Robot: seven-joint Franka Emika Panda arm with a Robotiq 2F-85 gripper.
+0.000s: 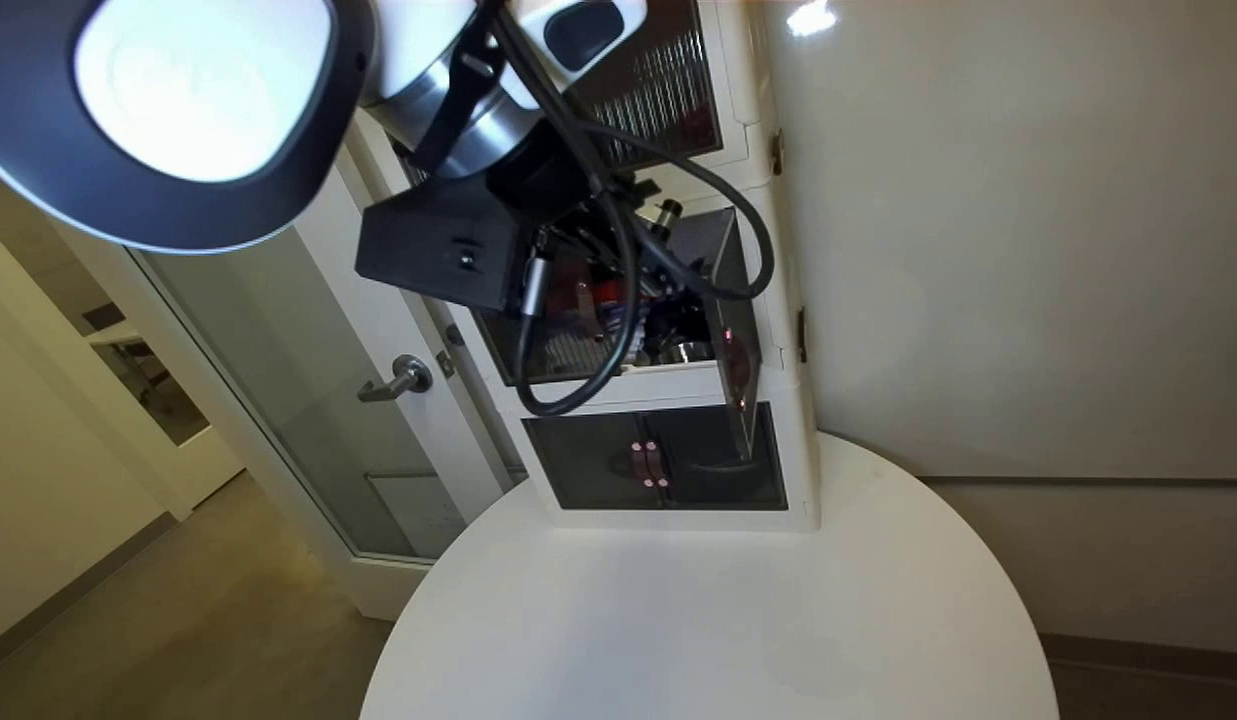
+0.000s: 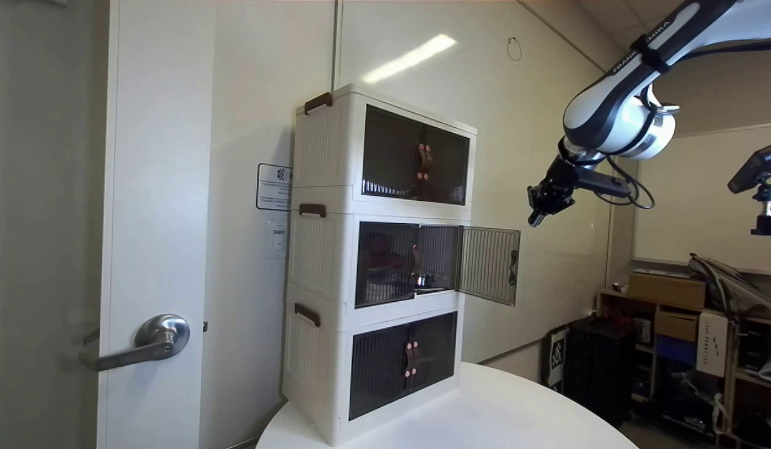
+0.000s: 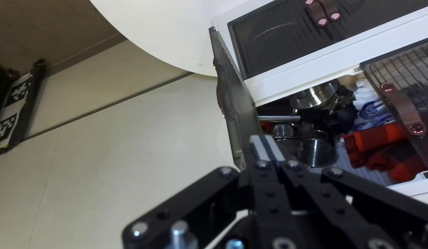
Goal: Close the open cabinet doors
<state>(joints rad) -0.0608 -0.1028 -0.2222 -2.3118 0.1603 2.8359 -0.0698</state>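
Gripper fills the bottom of my wrist view: jaws fully narrowed, pale pads pressed against each other. Its tips overlap the open door there; can't call contact from that angle. In an exterior view I see a slim gap between, tip near the door's top outer corner. Arm reaches in from upper right of that view, angled down.

Open door = right-hand panel on the middle unit of the white 3-unit cabinet. Swung well out from the front in both exterior views; tinted ribbed pane, brown strap handle at the free edge. Left-hand door, same unit, covers its half. Inside I see a steel pan, red cloth, blue-and-white cloth.

Top doors and bottom doors sit shut. Cabinet stands on the white table. Room door with lever handle is left of the cabinet in both exterior views; shelving sits far right in an exterior view.
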